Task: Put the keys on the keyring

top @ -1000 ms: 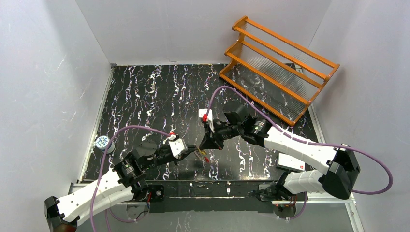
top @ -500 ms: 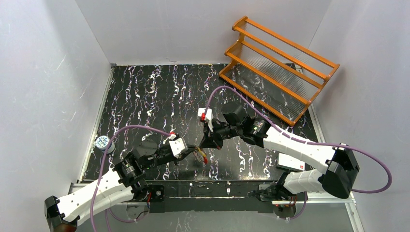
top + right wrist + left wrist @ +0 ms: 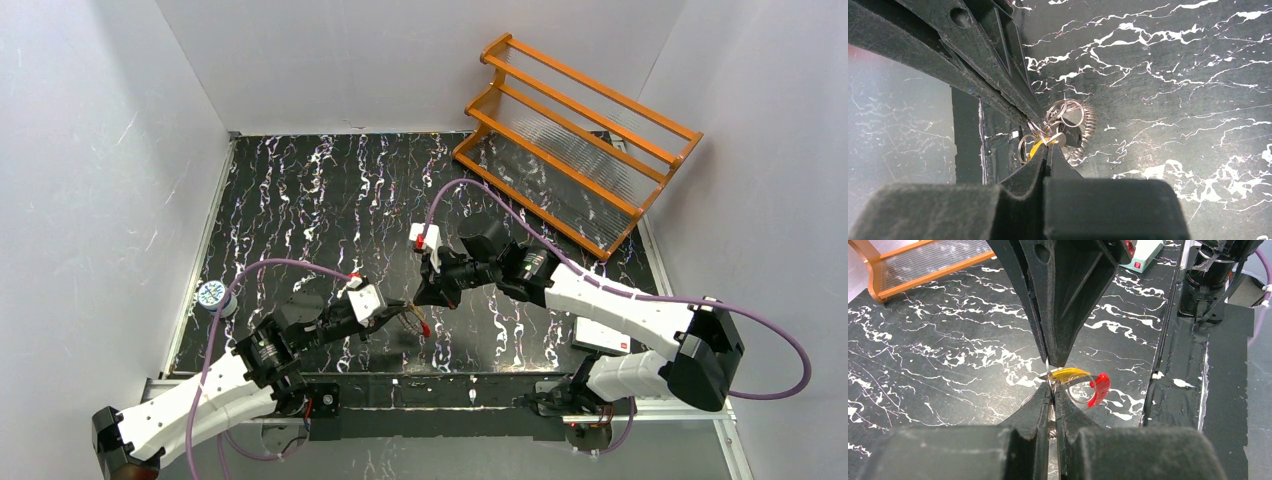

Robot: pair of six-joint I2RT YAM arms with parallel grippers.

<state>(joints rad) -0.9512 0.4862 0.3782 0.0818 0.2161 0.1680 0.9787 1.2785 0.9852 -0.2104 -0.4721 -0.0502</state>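
Observation:
Both grippers meet tip to tip low over the black marbled table, near its front edge. My left gripper (image 3: 396, 309) (image 3: 1052, 389) is shut on the thin wire of the keyring (image 3: 1079, 390), whose metal loop and red-headed key (image 3: 1099, 389) hang to its right. A gold key (image 3: 1070, 373) lies across the loop's top. My right gripper (image 3: 414, 301) (image 3: 1048, 148) is shut on the silvery key (image 3: 1060, 139), whose dark part (image 3: 1071, 121) shows just beyond the tips. Small wire rings (image 3: 1062, 107) and a coil (image 3: 1089, 121) bunch around it.
An orange slatted rack (image 3: 575, 130) stands at the back right. A white box with a red mark (image 3: 603, 335) lies under the right arm. A small round patterned object (image 3: 211, 294) sits at the table's left edge. Purple cables arc over both arms.
The right arm has edged slightly left toward the left gripper. Both grippers stay shut, and the bundle of rings and keys has hardly shifted between them.

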